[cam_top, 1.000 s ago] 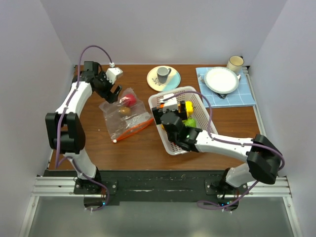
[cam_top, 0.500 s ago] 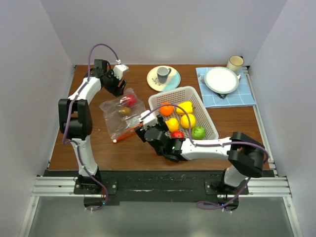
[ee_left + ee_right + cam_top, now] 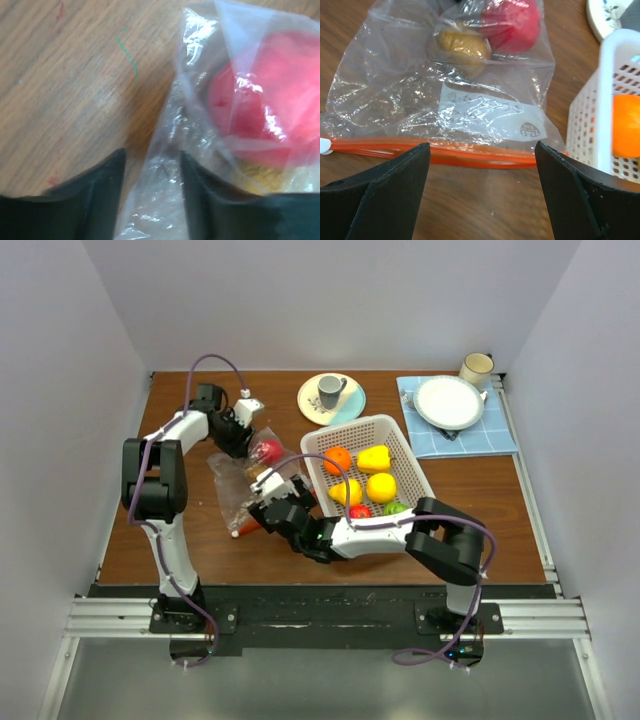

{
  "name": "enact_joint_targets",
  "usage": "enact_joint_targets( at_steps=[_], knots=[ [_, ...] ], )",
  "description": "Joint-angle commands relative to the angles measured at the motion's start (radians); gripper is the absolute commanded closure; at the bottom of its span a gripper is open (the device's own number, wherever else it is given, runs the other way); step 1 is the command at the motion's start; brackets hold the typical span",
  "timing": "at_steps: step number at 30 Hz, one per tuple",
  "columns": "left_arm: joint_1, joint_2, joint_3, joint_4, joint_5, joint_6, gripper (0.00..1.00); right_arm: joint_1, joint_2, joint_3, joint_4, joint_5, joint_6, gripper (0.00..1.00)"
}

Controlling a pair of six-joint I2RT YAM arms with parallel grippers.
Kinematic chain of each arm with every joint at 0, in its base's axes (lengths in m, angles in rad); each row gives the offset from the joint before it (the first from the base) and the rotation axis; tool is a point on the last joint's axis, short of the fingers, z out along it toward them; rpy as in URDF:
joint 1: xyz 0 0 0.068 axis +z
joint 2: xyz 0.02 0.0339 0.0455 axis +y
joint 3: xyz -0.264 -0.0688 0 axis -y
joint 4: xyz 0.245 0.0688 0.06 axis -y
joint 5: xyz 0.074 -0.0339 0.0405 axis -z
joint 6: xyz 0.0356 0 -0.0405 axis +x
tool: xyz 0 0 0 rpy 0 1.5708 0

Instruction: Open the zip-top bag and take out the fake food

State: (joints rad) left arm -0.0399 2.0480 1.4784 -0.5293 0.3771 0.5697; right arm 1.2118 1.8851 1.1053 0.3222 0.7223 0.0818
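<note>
Right gripper has left the white perforated plastic basket for the clear crinkly zip-top bag beside it, jaws spread; left gripper straddles the bag's corner, jaws half-spread.

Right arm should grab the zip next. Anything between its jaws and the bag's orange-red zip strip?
Nothing visible. The right gripper, jaws open, faces the orange-red zip strip of the clear plastic bag; the white perforated basket stands aside.

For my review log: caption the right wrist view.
Open right gripper facing the zip-top bag's orange zip strip, red and tan fake food inside, white basket alongside.
</note>
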Motion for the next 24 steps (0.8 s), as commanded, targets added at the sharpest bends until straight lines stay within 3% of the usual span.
enact_joint_targets(
  at_steps=[1, 2, 12, 16, 24],
  knots=[
    [0.000, -0.006, -0.055, 0.072, -0.007, 0.010, 0.87, -0.041, 0.035, 0.062, 0.038, -0.030, 0.036, 0.11],
    [0.000, -0.021, -0.097, 0.087, -0.013, 0.018, 1.00, -0.046, 0.052, 0.067, 0.040, -0.038, 0.041, 0.11],
    [0.000, -0.167, -0.309, 0.141, -0.061, 0.088, 1.00, -0.086, 0.184, 0.177, 0.031, -0.080, 0.056, 0.11],
    [0.000, -0.224, -0.305, 0.088, -0.044, 0.108, 1.00, -0.092, 0.197, 0.192, 0.028, -0.073, 0.070, 0.11],
    [0.000, -0.383, -0.169, -0.059, 0.043, 0.072, 1.00, -0.090, 0.082, 0.027, 0.089, -0.072, 0.131, 0.12]
  ],
)
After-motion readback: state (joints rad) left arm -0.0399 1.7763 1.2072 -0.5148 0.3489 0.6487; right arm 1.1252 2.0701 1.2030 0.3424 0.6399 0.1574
